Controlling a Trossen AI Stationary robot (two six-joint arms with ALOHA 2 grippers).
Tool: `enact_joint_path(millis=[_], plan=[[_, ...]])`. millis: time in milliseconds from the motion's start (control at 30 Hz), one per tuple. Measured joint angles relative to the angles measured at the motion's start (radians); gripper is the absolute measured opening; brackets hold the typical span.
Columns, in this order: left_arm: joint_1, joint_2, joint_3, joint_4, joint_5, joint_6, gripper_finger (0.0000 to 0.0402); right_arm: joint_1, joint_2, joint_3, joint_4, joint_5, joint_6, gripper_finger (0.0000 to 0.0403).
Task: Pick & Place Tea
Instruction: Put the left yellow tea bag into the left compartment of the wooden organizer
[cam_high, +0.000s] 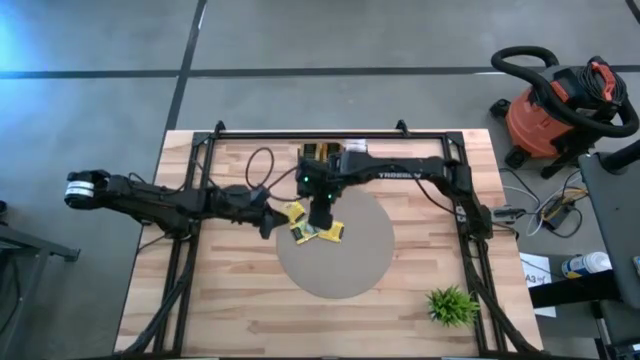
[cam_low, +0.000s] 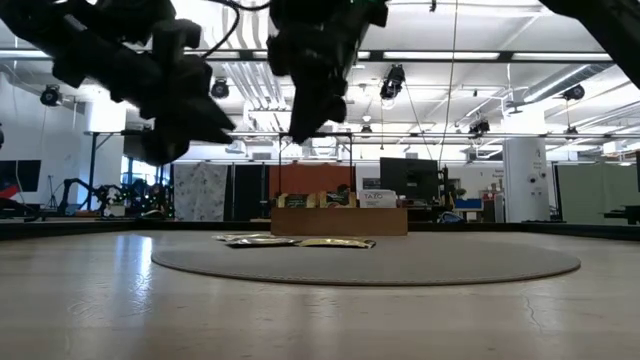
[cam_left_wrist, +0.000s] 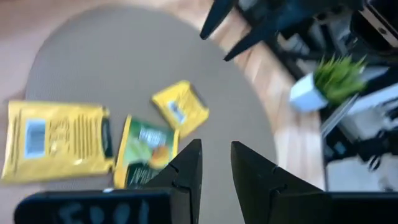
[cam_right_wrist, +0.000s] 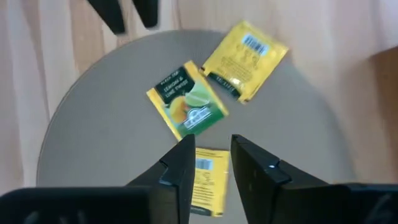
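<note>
Three tea packets lie flat on the round grey mat (cam_high: 345, 260): a yellow one (cam_high: 291, 212) (cam_right_wrist: 245, 59), a green-and-yellow one (cam_high: 305, 233) (cam_right_wrist: 186, 102) and another yellow one (cam_high: 331, 232) (cam_right_wrist: 208, 180). My right gripper (cam_high: 321, 215) (cam_right_wrist: 211, 155) hovers above them, fingers a little apart, holding nothing. My left gripper (cam_high: 268, 222) (cam_left_wrist: 216, 158) hangs over the mat's left part beside the packets, fingers also a little apart and holding nothing. In the low view both grippers (cam_low: 310, 125) (cam_low: 175, 140) are well above the packets (cam_low: 295, 241).
A brown wooden tray (cam_high: 325, 152) (cam_low: 340, 218) holding more packets stands at the table's far edge behind the mat. A small green plant (cam_high: 450, 305) (cam_left_wrist: 336, 78) sits near the right near corner. Bare wood surrounds the mat. A black frame (cam_high: 470, 215) borders the table.
</note>
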Motion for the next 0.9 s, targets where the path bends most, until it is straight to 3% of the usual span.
enact_joint_path(millis=[133, 367, 467, 567, 900], plan=[[-0.018, 0.000, 0.000, -0.085, -0.014, 0.040, 0.0080, 0.027, -0.001, -0.102, 0.097, 0.002, 0.131, 0.0095], [-0.013, 0.001, 0.000, -0.185, -0.199, 0.243, 0.0080, 0.048, -0.003, -0.280, 0.432, 0.003, 0.487, 0.0088], [0.010, 0.021, 0.000, -0.184, -0.218, 0.320, 0.0080, 0.048, -0.004, -0.320, 0.507, 0.037, 0.632, 0.0090], [0.044, 0.080, 0.000, -0.182, -0.218, 0.382, 0.0080, 0.047, -0.004, -0.357, 0.517, 0.090, 0.745, 0.0094], [0.087, 0.354, 0.042, -0.055, -0.193, 0.665, 0.0080, 0.008, -0.004, -0.452, 0.611, 0.094, 0.911, 0.0110]])
